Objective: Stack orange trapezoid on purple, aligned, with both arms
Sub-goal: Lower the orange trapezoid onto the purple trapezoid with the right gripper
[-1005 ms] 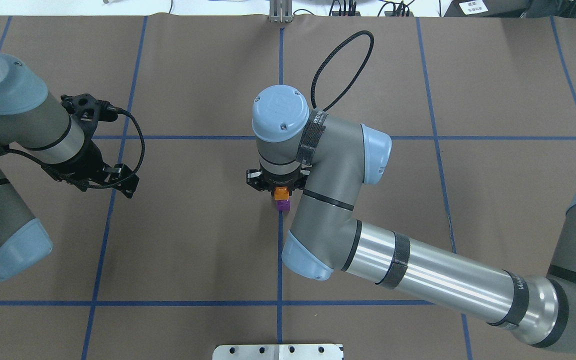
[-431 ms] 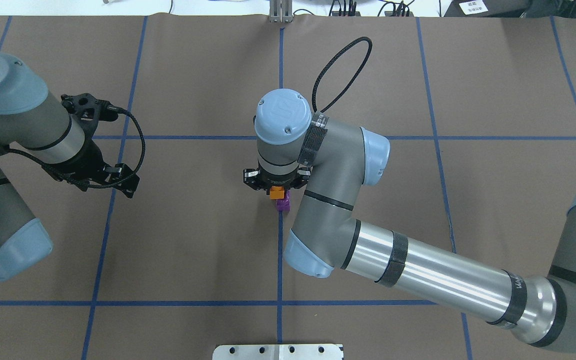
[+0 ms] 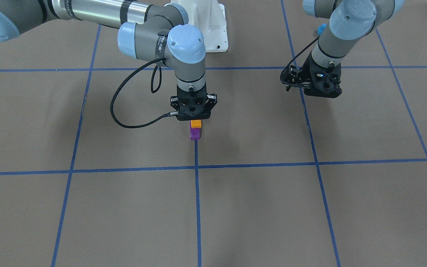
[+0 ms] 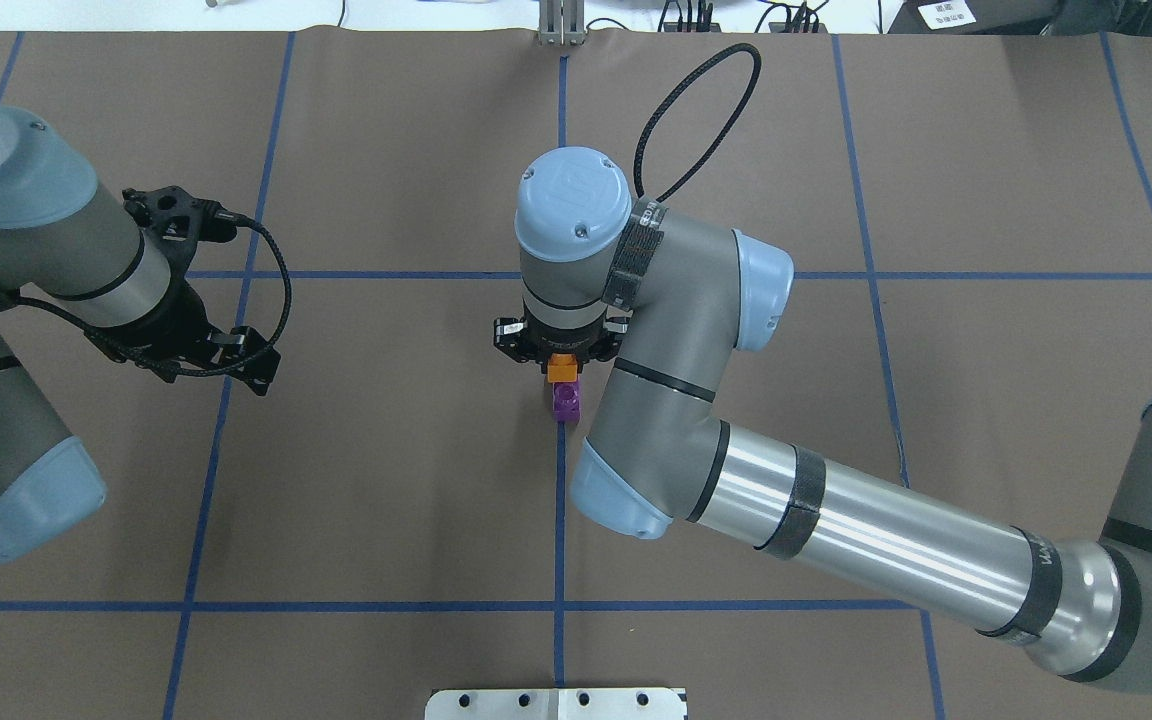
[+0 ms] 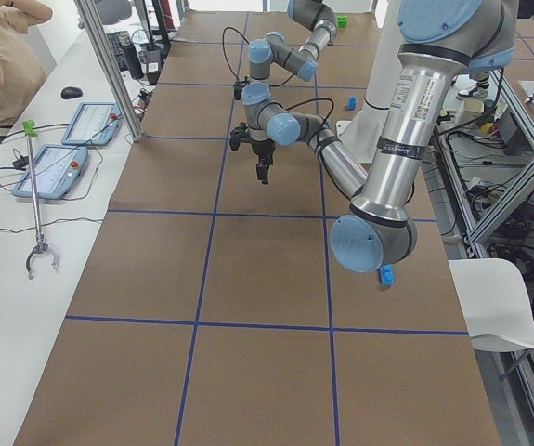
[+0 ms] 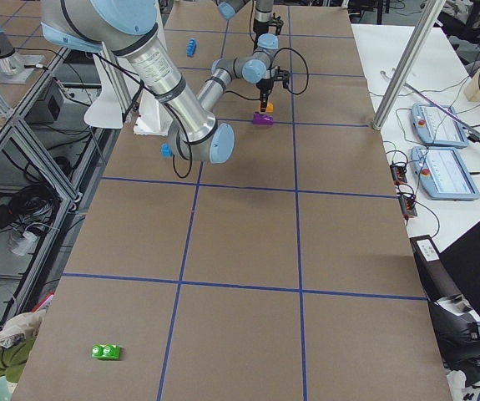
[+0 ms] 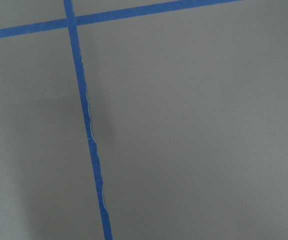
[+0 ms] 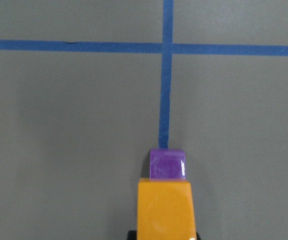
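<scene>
The right arm (image 4: 836,540) reaches out to the middle of the brown counter (image 3: 87,207). The right jaws point straight down and are closed tight on the orange trapezoid (image 3: 196,124), with one jaw on each side. The orange block hangs just above the purple block (image 3: 195,134). From above, the round stud on top of the purple block shows, so the orange one is not pushed down onto it. I cannot tell if the two blocks touch. In the right wrist view, the orange block lines up with the purple one from side to side.

The purple block stands on the counter, on a blue tape line (image 3: 197,155).

The left arm (image 4: 26,250) is off to the side, well apart from both blocks. The left jaws hang over bare counter near another blue line. I cannot tell if they are open or closed.

A small blue block (image 5: 387,275) lies on the counter by the left arm. A green block (image 6: 106,352) lies far away, near the counter's end.
</scene>
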`<control>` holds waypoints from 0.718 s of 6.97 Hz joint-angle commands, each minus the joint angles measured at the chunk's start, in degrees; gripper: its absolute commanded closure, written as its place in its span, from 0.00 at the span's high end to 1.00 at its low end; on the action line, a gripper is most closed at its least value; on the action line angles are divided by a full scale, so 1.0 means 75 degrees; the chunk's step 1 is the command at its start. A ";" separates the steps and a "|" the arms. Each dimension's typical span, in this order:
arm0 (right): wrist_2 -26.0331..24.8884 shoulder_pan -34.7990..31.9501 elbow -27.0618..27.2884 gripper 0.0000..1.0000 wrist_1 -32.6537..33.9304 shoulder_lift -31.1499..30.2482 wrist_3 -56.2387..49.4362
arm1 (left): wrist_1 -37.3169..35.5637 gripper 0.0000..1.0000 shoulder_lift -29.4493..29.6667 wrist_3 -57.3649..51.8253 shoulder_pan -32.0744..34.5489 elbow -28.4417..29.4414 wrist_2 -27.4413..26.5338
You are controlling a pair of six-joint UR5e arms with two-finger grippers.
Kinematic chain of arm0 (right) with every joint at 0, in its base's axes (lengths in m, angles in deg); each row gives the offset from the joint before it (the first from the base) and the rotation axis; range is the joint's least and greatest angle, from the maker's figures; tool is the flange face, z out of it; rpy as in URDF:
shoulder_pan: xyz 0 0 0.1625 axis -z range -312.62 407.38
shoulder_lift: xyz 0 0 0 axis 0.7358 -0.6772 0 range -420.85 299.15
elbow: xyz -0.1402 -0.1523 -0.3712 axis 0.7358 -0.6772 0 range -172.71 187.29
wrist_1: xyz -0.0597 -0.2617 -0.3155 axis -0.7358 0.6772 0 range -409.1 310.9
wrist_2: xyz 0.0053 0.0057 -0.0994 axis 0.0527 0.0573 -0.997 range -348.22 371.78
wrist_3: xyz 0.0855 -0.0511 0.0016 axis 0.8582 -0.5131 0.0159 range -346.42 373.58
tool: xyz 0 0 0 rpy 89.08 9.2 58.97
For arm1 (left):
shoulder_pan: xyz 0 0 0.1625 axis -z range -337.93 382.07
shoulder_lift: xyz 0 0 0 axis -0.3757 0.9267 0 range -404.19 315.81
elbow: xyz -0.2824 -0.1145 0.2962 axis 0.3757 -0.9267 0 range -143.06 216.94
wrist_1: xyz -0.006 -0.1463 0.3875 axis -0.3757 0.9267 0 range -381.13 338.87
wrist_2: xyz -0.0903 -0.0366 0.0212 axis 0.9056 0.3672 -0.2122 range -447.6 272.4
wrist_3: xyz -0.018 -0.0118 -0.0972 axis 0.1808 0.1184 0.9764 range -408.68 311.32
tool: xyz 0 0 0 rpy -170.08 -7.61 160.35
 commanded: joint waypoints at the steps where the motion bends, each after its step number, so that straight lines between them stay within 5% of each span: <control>1: -0.0075 0.0206 -0.0010 0.00 0.0044 -0.0047 0.0052 | 0.0000 1.00 0.0001 0.0006 -0.0004 0.0011 0.0000; 5: -0.0076 0.0079 -0.0022 0.00 0.0032 -0.0024 0.0123 | 0.0000 1.00 0.0001 0.0018 -0.0027 0.0012 0.0000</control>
